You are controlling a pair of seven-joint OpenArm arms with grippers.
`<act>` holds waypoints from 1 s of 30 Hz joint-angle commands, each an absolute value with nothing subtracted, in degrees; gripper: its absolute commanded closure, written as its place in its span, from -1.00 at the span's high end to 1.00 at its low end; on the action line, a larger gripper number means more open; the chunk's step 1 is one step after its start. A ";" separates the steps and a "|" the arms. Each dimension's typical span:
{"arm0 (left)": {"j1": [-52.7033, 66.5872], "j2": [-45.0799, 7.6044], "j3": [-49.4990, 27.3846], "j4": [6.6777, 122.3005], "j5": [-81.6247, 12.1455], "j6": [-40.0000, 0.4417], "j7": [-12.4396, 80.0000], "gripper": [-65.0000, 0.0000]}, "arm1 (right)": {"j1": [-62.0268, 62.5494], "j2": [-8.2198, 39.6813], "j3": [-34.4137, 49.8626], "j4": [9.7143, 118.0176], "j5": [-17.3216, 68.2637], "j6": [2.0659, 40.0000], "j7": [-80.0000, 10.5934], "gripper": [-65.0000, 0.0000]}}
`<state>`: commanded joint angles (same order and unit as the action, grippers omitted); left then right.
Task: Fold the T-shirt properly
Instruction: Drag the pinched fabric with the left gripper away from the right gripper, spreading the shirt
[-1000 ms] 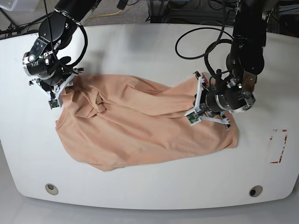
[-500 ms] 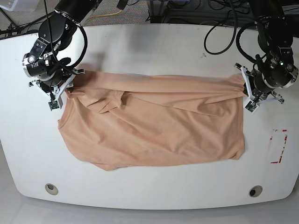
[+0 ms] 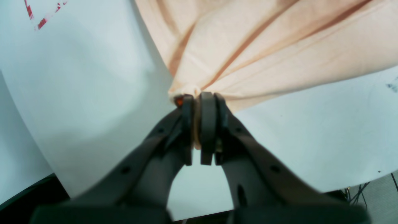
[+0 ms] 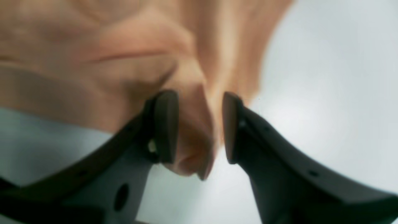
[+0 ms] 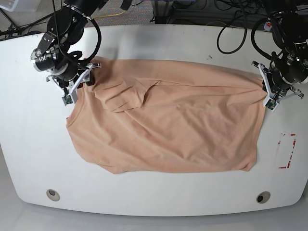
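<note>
Right gripper [image 5: 72, 91]: at the left of the base view, we found it clamping a bunched corner of the T-shirt [image 5: 168, 120]. In the right wrist view the cloth filled the gap between the parted fingers [image 4: 166, 124], so we judged it grasped, though that view was blurred.
T-shirt position: it lay across the middle of the table [image 5: 154, 43], stretched wide between both arms.
Progress: we judged the spreading stage nearly complete. No fold had been made. A rumpled ridge [image 5: 127, 96] sat near the left end, and the near edge was uneven. Flattening and all folds were left.
Left gripper [image 5: 269, 94]: at the right of the base view, we found it clenched on a far-right corner of the shirt. In the left wrist view the pads [image 3: 207, 124] pinched a thin gather of cloth.
Surroundings: a red marking [image 5: 287, 150] sat on the table right of the shirt, apart from it. Two round fittings [image 5: 53, 195] lay along the near edge. Nothing stood in the way.
</note>
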<state>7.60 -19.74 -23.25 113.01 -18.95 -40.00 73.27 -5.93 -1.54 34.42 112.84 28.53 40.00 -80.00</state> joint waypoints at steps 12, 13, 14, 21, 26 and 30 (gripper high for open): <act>7.69 -19.65 -23.08 112.84 -14.37 -40.00 73.19 -0.98 | -10.86 6.29 34.33 112.66 41.71 40.00 -80.00 -0.26; 7.69 -19.65 -22.99 112.84 -14.20 -40.00 73.19 -0.98 | -11.21 6.64 34.33 112.57 41.89 40.00 -80.00 -0.26; 7.69 -19.65 -22.99 112.84 -14.20 -40.00 73.19 -0.98 | -11.82 6.99 34.33 112.57 41.98 40.00 -80.00 -0.26; 7.69 -19.65 -23.16 112.84 -14.02 -40.00 73.19 -0.98 | -14.73 7.34 32.75 110.02 43.74 40.00 -80.00 -0.26; 7.69 -19.65 -23.16 112.84 -14.02 -40.00 73.19 -0.98 | -16.75 7.69 30.64 102.90 54.29 40.00 -80.00 -0.26; 8.40 -19.65 -23.16 112.84 -14.02 -40.00 73.19 -0.98 | -16.84 7.69 30.64 100.00 56.31 40.00 -80.00 -0.26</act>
